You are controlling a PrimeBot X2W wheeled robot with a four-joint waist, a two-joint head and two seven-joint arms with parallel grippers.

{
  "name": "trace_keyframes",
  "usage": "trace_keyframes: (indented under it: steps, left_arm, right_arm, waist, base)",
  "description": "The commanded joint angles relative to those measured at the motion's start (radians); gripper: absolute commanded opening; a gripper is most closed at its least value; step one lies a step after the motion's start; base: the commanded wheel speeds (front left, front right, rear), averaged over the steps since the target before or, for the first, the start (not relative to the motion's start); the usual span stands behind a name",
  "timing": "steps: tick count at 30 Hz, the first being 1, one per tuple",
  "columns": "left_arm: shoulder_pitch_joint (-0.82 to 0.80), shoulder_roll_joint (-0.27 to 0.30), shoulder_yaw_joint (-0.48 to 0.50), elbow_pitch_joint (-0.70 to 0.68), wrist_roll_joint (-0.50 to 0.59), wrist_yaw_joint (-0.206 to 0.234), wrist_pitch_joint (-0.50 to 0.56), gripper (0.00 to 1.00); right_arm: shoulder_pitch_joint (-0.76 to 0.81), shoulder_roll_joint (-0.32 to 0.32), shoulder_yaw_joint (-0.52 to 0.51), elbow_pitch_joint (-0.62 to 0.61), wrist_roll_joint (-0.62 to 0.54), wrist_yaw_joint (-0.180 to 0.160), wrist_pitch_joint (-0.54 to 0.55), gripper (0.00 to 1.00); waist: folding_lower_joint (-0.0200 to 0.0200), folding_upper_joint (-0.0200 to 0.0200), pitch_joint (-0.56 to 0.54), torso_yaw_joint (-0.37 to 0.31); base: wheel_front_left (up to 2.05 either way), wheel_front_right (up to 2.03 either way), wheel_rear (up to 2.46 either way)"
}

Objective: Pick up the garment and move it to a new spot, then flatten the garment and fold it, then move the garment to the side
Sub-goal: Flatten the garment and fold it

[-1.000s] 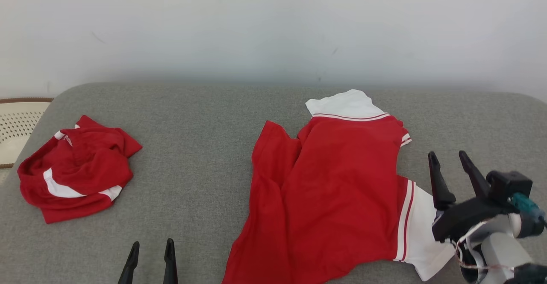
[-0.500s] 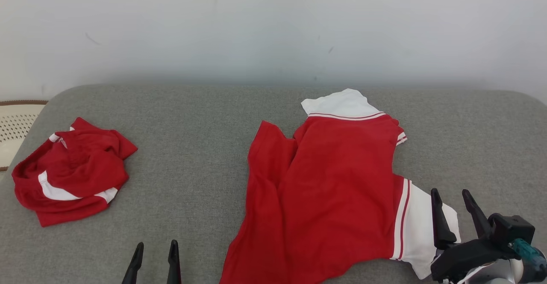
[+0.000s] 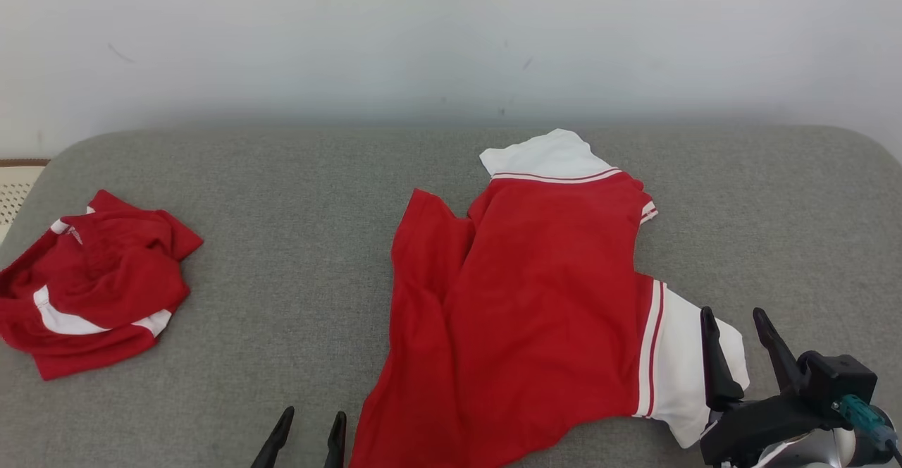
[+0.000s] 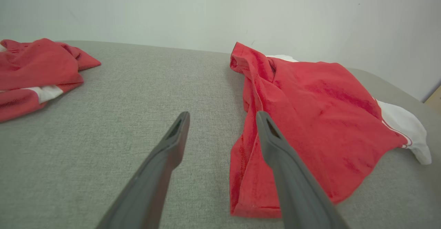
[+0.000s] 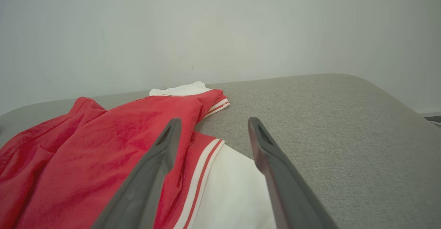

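Observation:
A red garment [image 3: 542, 299] with white sleeves lies spread out, slightly rumpled, on the grey padded surface [image 3: 296, 193], right of centre. My right gripper [image 3: 733, 311] stands open at the near white sleeve [image 3: 676, 376], its left finger over the sleeve's edge. In the right wrist view the gripper [image 5: 214, 120] straddles that sleeve [image 5: 234, 187] and its striped band. My left gripper [image 3: 313, 413] is open at the bottom edge, just left of the garment's hem. In the left wrist view this gripper [image 4: 222, 113] has its right finger over the hem of the garment [image 4: 310, 111].
A second red and white garment [image 3: 91, 285] lies crumpled at the surface's left end and also shows as a crumpled heap [image 4: 31, 70] in the left wrist view. A cream perforated basket [image 3: 10, 196] peeks in at the far left. A pale wall runs behind.
The head camera has turned, shifting the scene left. My right gripper has drawn back above the near white sleeve, and my left gripper has moved right to the garment's hem. Both stay open.

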Motion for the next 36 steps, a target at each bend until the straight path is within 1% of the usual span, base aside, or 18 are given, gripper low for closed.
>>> trace_keyframes:
  steps: [1,8,16,18,19,20,23,26,32,36]
  left_arm:
    - [-0.017,0.002,-0.008,0.032,-0.009,-0.012,-0.004,1.00]
    - [-0.037,0.002,-0.045,0.136,-0.009,-0.022,0.000,1.00]
    - [-0.030,0.002,-0.087,0.213,-0.010,-0.013,0.022,0.99]
    - [-0.035,0.002,-0.090,0.228,-0.018,-0.014,0.027,0.35]
    - [-0.035,0.002,-0.090,0.228,-0.018,-0.014,0.027,0.35]
    - [-0.039,0.002,-0.093,0.234,-0.022,-0.017,0.028,0.00]
    - [-0.053,0.002,-0.095,0.244,-0.025,-0.016,0.024,0.00]
    - [-0.058,0.007,-0.078,0.234,-0.031,0.001,0.015,0.00]
    - [-0.063,0.045,-0.009,0.180,-0.039,0.045,0.000,0.00]
    - [-0.047,0.061,0.022,0.133,-0.039,0.062,-0.003,0.00]
  right_arm:
    - [0.003,0.002,0.003,-0.006,0.000,0.000,0.003,1.00]
    - [-0.008,0.007,0.003,-0.004,0.004,0.000,-0.003,1.00]
    - [-0.012,0.010,-0.001,0.012,0.007,0.000,-0.013,1.00]
    - [-0.013,0.013,-0.001,0.014,0.005,0.000,-0.014,1.00]
    - [-0.013,0.013,-0.001,0.014,0.005,0.000,-0.014,1.00]
    - [-0.011,0.014,-0.002,0.014,0.003,0.000,-0.016,1.00]
    - [-0.010,0.013,-0.005,0.019,0.002,0.000,-0.018,1.00]
    - [-0.010,0.014,-0.005,0.025,0.004,0.000,-0.019,1.00]
    - [0.000,0.014,-0.010,0.035,0.007,0.000,-0.024,1.00]
    - [0.000,0.014,-0.003,0.048,0.010,0.000,-0.024,1.00]
  waist:
    - [0.0000,-0.0001,0.012,-0.014]
    - [0.0000,-0.0001,0.036,-0.044]
    - [0.0000,-0.0001,0.047,-0.058]
    - [0.0000,-0.0001,0.047,-0.058]
    - [0.0000,-0.0001,0.047,-0.058]
    - [0.0000,-0.0001,0.045,-0.057]
    - [0.0000,-0.0001,0.039,-0.051]
    - [0.0000,-0.0001,0.034,-0.041]
    - [0.0000,-0.0001,0.018,-0.006]
    - [0.0000,-0.0001,0.007,0.015]
  base:
    - [0.00,0.00,0.00]
    - [0.00,0.00,0.00]
    - [0.00,0.00,0.00]
    - [0.00,0.00,0.00]
    - [0.00,0.00,0.00]
    - [0.00,0.00,0.00]
    - [0.00,0.00,0.00]
    - [0.00,0.00,0.00]
    - [0.00,0.00,0.00]
    - [0.00,0.00,0.00]
